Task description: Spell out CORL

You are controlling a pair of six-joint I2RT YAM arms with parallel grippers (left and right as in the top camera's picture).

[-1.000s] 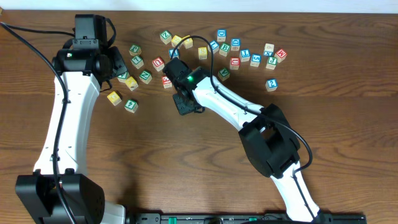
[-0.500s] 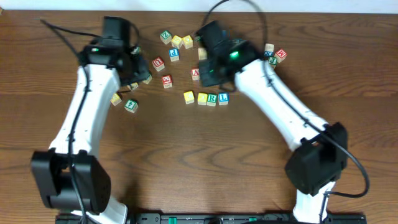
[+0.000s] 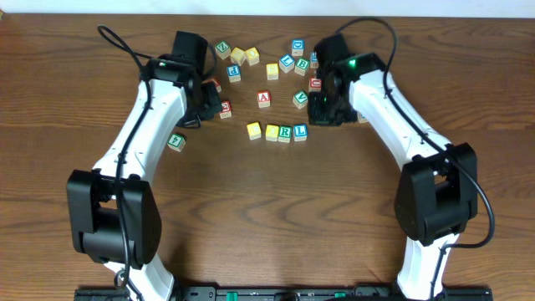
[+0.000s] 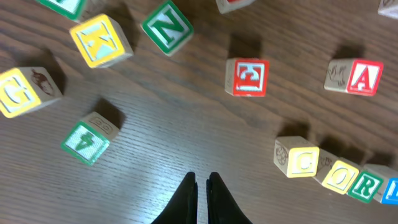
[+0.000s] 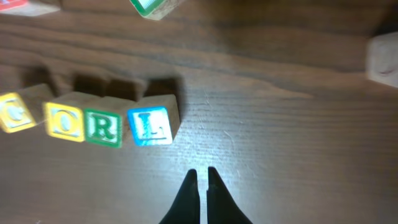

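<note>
On the left, the left gripper is hanging over bare table, its jaws pressed together and pinching nothing. Ahead of those jaws and off to their right, the row is sitting. C is lying just beside O, a touch askew, and then R and L are sitting side by side. The A is lying farther ahead, well apart from the row. Over on the right, the right gripper is hovering with its jaws closed tight and empty too, the L just ahead of them and a little to their left. To my eye the blocks are reading CORL, so the spelling step looks done. What's left, I'd say, is bringing both grippers in to the row's ends to close it up. Squaring C up against O is part of that.
</note>
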